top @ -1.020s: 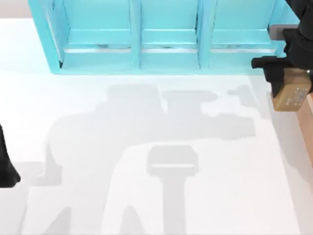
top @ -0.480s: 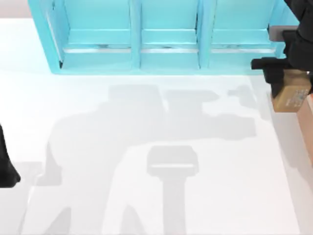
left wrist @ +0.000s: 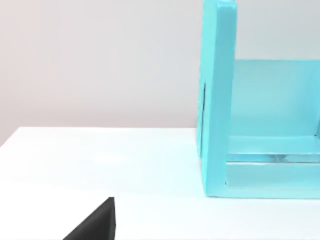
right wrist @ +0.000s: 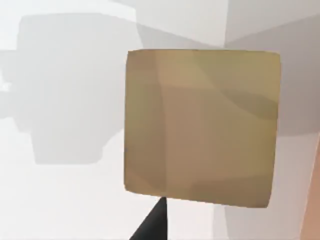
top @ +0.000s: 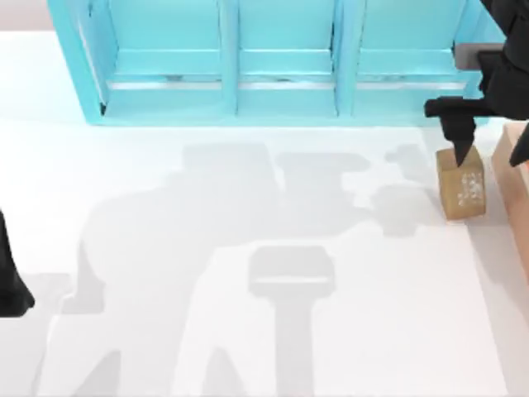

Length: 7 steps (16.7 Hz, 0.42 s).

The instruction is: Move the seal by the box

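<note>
Right gripper [top: 488,149] at table's 2 o'clock, fingers spread, gripping nothing, poised above the seal [top: 461,185]. Seal stands on the white table [top: 248,331], just left of the box [top: 514,182], in front of the turquoise shelf unit [top: 281,74]. Left arm [top: 10,281] parked at 9 o'clock.

You are looking at a turquoise shelf [top: 273,62] standing along the far edge of the white tabletop [top: 248,331], its three open bays facing you. Grey shadows are lying across the tabletop's middle. In the left wrist view, the shelf's end wall [left wrist: 217,100] is rising upright.
</note>
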Tool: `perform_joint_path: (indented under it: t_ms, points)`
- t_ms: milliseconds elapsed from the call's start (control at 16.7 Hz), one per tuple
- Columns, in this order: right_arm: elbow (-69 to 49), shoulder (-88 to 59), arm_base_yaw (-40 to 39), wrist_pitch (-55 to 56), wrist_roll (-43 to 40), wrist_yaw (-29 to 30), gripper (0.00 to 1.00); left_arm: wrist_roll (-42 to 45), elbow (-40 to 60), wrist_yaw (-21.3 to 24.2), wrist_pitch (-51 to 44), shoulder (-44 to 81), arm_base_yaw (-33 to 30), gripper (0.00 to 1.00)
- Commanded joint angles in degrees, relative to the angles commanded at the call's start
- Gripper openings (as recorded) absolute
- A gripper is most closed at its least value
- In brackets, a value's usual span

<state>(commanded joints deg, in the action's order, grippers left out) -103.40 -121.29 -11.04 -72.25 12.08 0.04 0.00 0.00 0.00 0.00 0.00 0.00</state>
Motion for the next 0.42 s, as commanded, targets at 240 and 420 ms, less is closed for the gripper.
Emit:
perform_joint_path:
  t_ms: [240,420]
  points:
    - [0.00,0.00,0.00,0.00,0.00,0.00,1.00,0.00,0.00,0.00,0.00,0.00,0.00,1.00]
    - [0.00,0.00,0.00,0.00,0.00,0.00,1.00,0.00,0.00,0.00,0.00,0.00,0.00,1.00]
